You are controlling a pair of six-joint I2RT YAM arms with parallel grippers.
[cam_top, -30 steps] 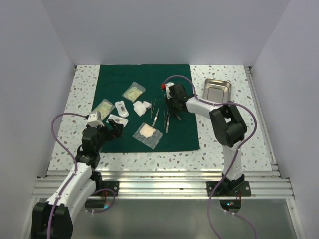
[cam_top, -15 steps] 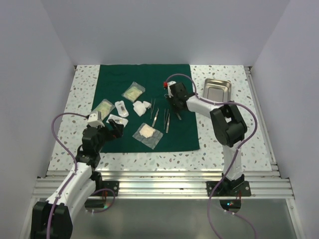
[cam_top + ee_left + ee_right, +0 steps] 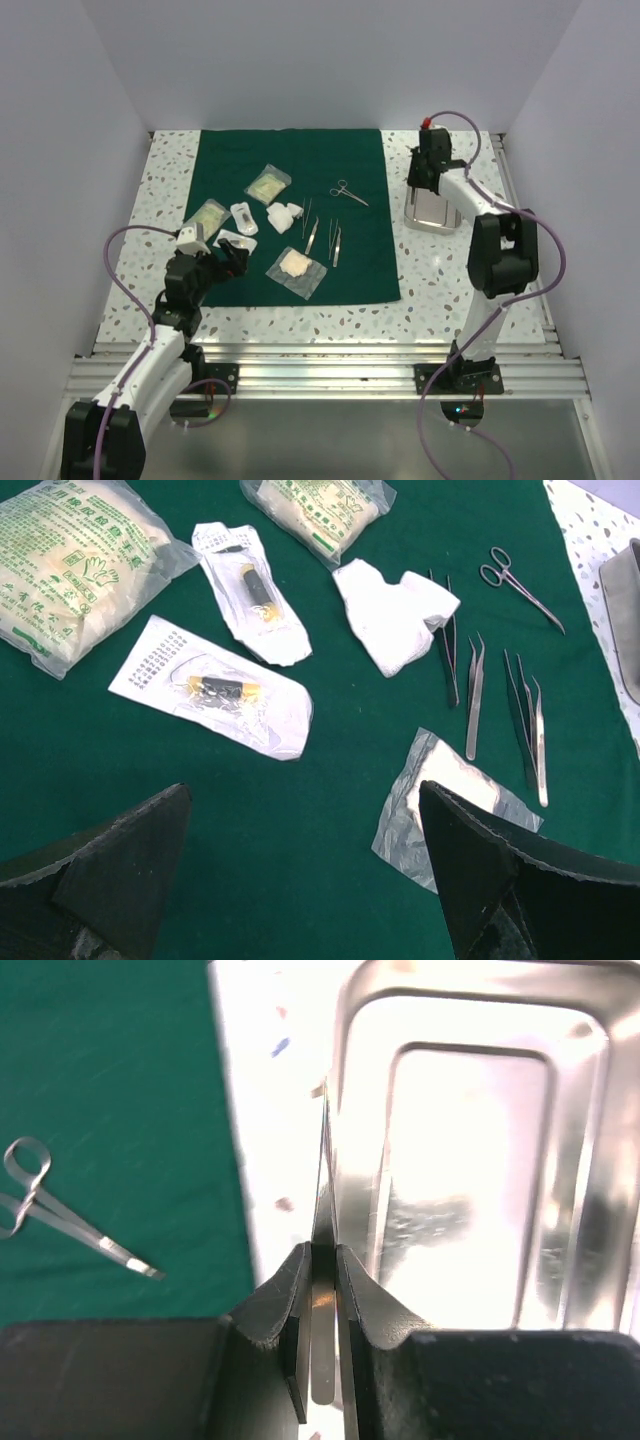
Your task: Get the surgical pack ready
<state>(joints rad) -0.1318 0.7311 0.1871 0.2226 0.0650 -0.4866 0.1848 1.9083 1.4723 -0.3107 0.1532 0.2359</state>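
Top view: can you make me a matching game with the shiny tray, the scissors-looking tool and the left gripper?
Things:
1. shiny tray
2. scissors-looking tool
3. left gripper

States:
A. lying flat on the green cloth
B. open wide
C. standing on the table beside the green cloth

Pairs: 1-C, 2-A, 3-B.

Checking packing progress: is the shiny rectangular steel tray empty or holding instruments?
Empty: the shiny rectangular steel tray shows only bare metal in its visible inside; the thin steel instruments lie on the dark green cloth.
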